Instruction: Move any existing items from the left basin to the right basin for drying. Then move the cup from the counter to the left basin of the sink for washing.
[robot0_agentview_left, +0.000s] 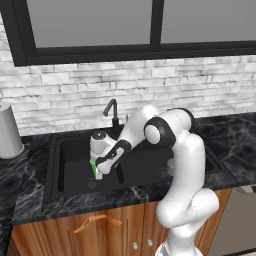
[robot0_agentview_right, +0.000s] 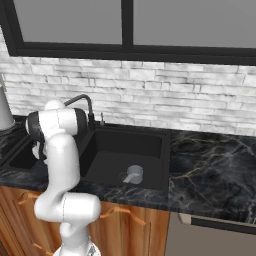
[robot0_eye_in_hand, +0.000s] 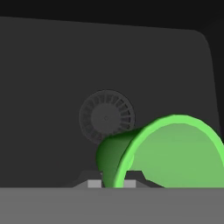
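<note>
My gripper (robot0_agentview_left: 98, 174) hangs low inside the left basin (robot0_agentview_left: 70, 161), shut on the wall of the green cup (robot0_agentview_left: 93, 167). In the hand view the cup (robot0_eye_in_hand: 175, 153) lies tilted with its open mouth toward the camera, its rim pinched at the gripper (robot0_eye_in_hand: 111, 183). Beyond it are the left basin's matte black floor (robot0_eye_in_hand: 52, 87) and its round drain (robot0_eye_in_hand: 106, 116). Whether the cup touches the floor I cannot tell. A pale grey mug (robot0_agentview_right: 133, 174) rests on the floor of the right basin (robot0_agentview_right: 130, 142).
The thin black faucet (robot0_agentview_left: 112, 111) stands behind the sink divider, close to my forearm. A paper towel roll is on the counter (robot0_agentview_left: 20, 187) at far left. Black marble counter (robot0_agentview_right: 215, 175) stretches right of the sink. A brick wall and window are behind.
</note>
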